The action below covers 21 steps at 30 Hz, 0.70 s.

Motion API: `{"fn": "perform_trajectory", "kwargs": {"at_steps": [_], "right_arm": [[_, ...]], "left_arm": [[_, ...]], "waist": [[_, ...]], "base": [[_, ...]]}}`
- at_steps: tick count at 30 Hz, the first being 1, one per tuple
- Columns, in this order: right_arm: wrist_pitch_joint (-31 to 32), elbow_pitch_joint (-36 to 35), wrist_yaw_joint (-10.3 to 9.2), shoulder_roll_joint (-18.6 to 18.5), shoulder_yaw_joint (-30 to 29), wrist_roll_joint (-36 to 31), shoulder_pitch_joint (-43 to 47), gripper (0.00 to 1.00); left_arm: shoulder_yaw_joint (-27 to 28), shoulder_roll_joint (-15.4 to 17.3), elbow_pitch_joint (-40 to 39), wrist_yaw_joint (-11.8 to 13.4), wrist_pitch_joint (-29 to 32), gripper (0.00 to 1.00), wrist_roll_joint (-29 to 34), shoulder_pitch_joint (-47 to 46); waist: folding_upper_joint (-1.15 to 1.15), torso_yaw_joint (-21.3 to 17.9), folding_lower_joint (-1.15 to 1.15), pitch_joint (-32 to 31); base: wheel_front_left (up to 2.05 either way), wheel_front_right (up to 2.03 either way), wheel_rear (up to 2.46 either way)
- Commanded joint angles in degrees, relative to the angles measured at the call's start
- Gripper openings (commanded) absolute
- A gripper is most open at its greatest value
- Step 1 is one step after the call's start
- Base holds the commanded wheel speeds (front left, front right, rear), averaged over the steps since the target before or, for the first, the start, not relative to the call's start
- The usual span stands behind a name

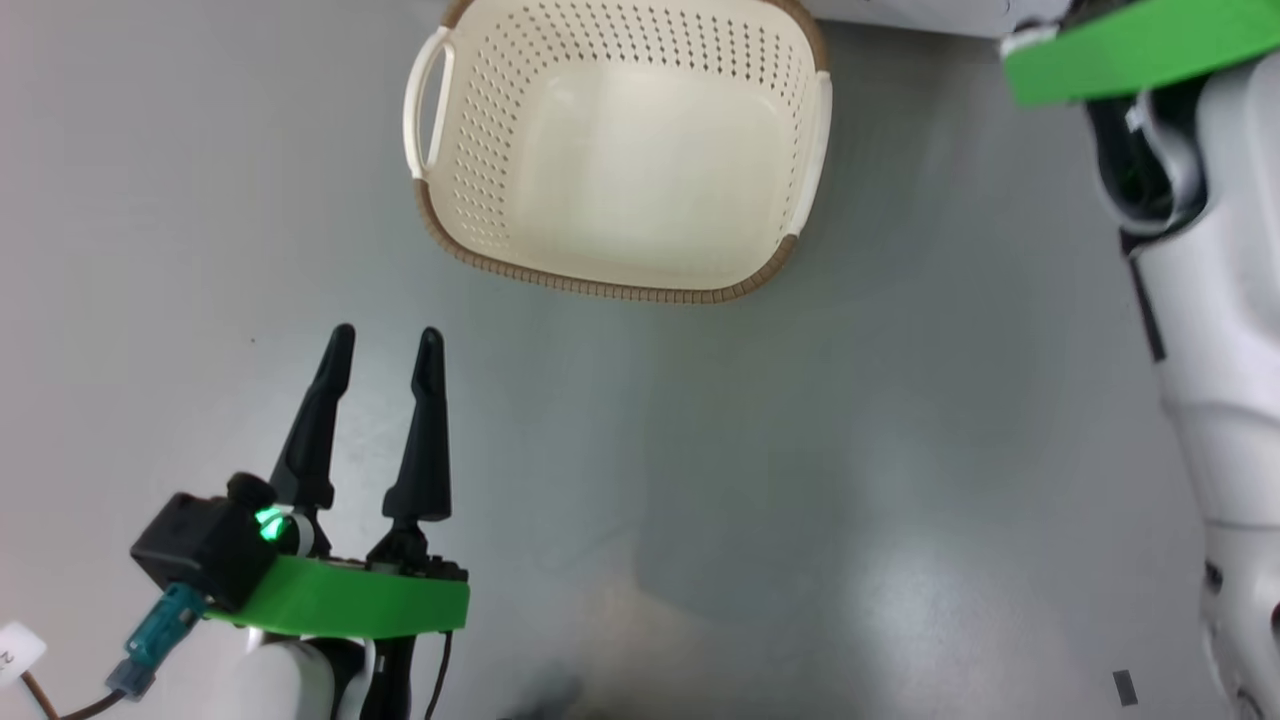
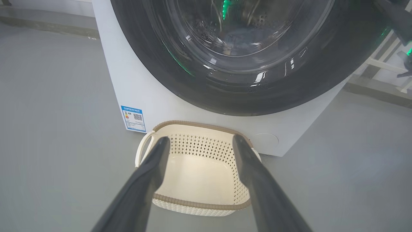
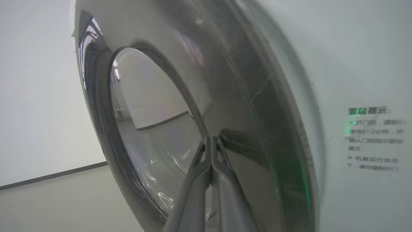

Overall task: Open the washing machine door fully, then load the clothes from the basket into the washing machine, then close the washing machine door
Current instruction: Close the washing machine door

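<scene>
Glossy black plastic is what the right gripper (image 3: pixel 211 141) meets: its two fingers are pressed together with nothing between them, tips on the wide rim of the washing machine door (image 3: pixel 251 129), just beside the edge of the glass bowl. In the right wrist view the rim lies close against the white front of the washing machine (image 2: pixel 135 93), and I cannot tell whether the latch has caught.

The basket (image 1: pixel 600 287) stands on the grey floor (image 1: pixel 900 450) just before the machine and has no clothes in it. A dim bluish patch (image 2: pixel 236 37) behind the glass may be them, but that is uncertain. So the loading looks done and the closing push is the step in hand.

To do it well, the push should go square into the rim, not the bulging glass. Narrow tips could skid on so slick a surface, so steady pressure is safer than a jab. Press until the rim sits flush all round.

The left gripper (image 1: pixel 387 335) hangs over the floor near the basket, fingers spread wide and empty, and is best left clear of the door.
</scene>
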Motion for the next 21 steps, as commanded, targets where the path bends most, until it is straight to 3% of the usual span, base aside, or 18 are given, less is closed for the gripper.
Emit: {"fn": "perform_trajectory", "kwargs": {"at_steps": [1,13,21], "right_arm": [[-0.3,-0.7,0.07,1.0,0.0,0.4,-1.7,0.00],[-0.3,2.7,0.07,1.0,-0.2,0.9,-12.2,0.00],[-0.3,2.7,0.07,1.2,1.0,1.6,-11.1,0.00]], "left_arm": [[1.6,1.0,-0.9,-0.1,-0.3,1.00,-0.3,-0.6],[0.8,1.0,-0.3,-0.8,-0.3,1.00,-0.6,-3.1],[1.3,1.0,0.2,-0.8,-0.3,1.00,-0.6,-3.8]], "waist": [[0.00,-0.2,-0.01,1.2],[0.00,-0.9,-0.01,4.4],[0.00,-2.2,-0.01,3.8]], "base": [[0.00,0.00,0.00],[0.00,0.00,0.00],[0.00,0.00,0.00]]}}
